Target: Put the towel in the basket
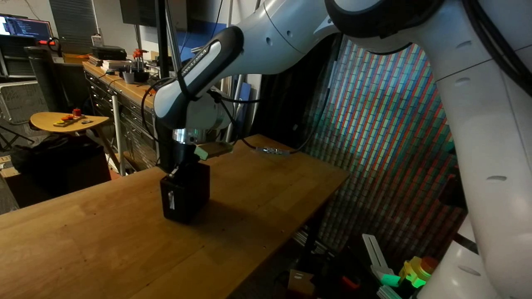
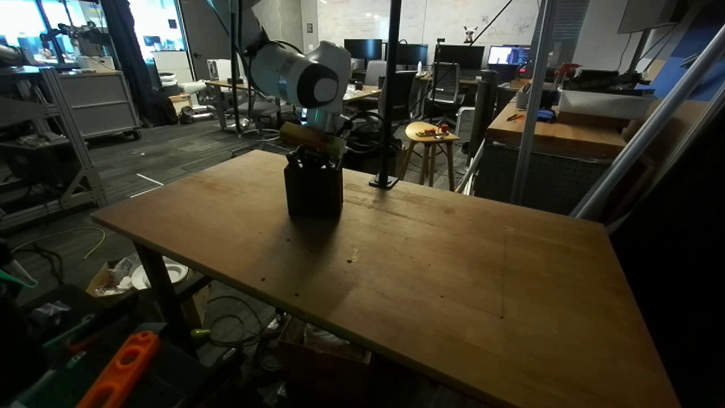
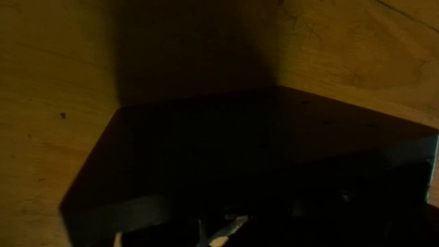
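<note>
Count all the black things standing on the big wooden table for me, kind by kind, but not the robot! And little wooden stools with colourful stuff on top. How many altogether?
Black straight-sided box: 1
Tall black post: 1
Little light-wood stool: 1
Total: 3

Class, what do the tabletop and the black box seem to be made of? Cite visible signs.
Tabletop: wood, smooth, perhaps sealed; grain and board seams show.
Black box: dull, perhaps plastic or painted metal; flat faces and straight edges suggest rigidity, but dim light leaves it open.
</note>
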You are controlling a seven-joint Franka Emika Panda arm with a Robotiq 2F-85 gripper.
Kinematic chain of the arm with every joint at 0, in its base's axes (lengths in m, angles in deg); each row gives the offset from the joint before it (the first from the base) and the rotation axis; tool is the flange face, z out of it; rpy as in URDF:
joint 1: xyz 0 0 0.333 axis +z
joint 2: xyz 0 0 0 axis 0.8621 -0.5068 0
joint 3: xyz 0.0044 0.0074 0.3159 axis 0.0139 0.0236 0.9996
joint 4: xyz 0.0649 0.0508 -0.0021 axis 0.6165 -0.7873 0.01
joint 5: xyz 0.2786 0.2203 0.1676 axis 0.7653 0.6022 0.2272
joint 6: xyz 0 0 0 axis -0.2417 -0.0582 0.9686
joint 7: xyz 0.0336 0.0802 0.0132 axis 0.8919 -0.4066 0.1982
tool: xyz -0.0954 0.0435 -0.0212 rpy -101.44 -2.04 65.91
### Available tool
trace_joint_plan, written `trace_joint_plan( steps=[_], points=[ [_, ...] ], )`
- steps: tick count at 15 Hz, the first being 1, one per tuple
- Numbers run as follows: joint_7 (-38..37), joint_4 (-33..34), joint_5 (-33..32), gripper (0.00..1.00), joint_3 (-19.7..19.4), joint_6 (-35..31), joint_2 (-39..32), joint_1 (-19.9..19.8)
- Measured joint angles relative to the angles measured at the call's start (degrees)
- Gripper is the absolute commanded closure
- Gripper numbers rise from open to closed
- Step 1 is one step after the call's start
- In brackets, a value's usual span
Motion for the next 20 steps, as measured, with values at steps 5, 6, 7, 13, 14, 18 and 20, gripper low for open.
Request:
trace_joint_plan(
  steps=[5, 6, 7, 13, 14, 18, 20],
  points=[
    [-0.5, -0.3, -0.9, 0.49, -0.4, 0.0, 1.2, 0.2],
    [-1.0, -0.3, -1.7, 0.46, -0.7, 0.0, 1.9, 0.4],
    [-1.6, -0.3, -2.9, 0.46, -1.2, 0.0, 2.8, 0.7],
    [-7.0, -0.3, -11.0, 0.77, -4.5, 1.3, 9.2, 3.7],
    [-8.0, -0.3, -12.0, 0.86, -4.9, 1.9, 10.1, 4.2],
    [-11.9, -0.6, -15.7, 0.93, -6.2, 3.5, 13.3, 5.5],
    [-13.9, -1.2, -17.4, 0.89, -6.8, 4.4, 15.1, 5.7]
  ],
)
